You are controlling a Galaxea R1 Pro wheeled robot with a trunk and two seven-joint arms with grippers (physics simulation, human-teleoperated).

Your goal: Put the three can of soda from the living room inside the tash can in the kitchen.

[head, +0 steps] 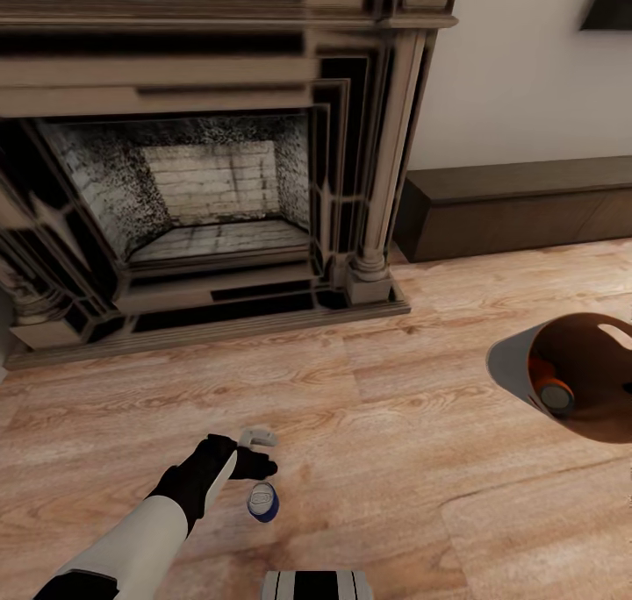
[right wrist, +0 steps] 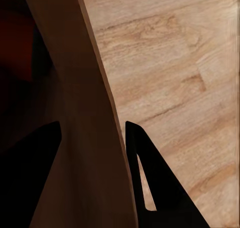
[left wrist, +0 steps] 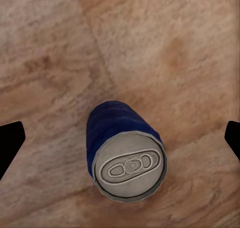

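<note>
A dark blue soda can with a grey pull-tab top (head: 262,501) is seen standing upright on the light wood plank floor (head: 395,460) in front of the dark carved fireplace (head: 202,188). The left gripper (head: 254,453) is held directly above it, pointed downward, so that the can is framed between the two black fingertips (left wrist: 11,145) in the left wrist view. The fingers are spread wide apart and nothing is touched yet; this placement is judged to be a line-up for a top-down grasp, with the can centred so that both fingers can close on its sides evenly.

To the right, the light-grey tapered bin with an orange-brown inner wall (head: 509,363) is held tilted, its wide mouth turned toward the camera. An orange can with a grey top (head: 551,388) is seen lying inside it. In the right wrist view the bin's wall (right wrist: 75,113) is seen passing between the right gripper's (right wrist: 92,133) dark fingers, which appear clamped on the rim. The bin is apparently carried this way so that cans can be dropped in where they are found. A long dark low cabinet (head: 527,205) stands against the wall behind.
</note>
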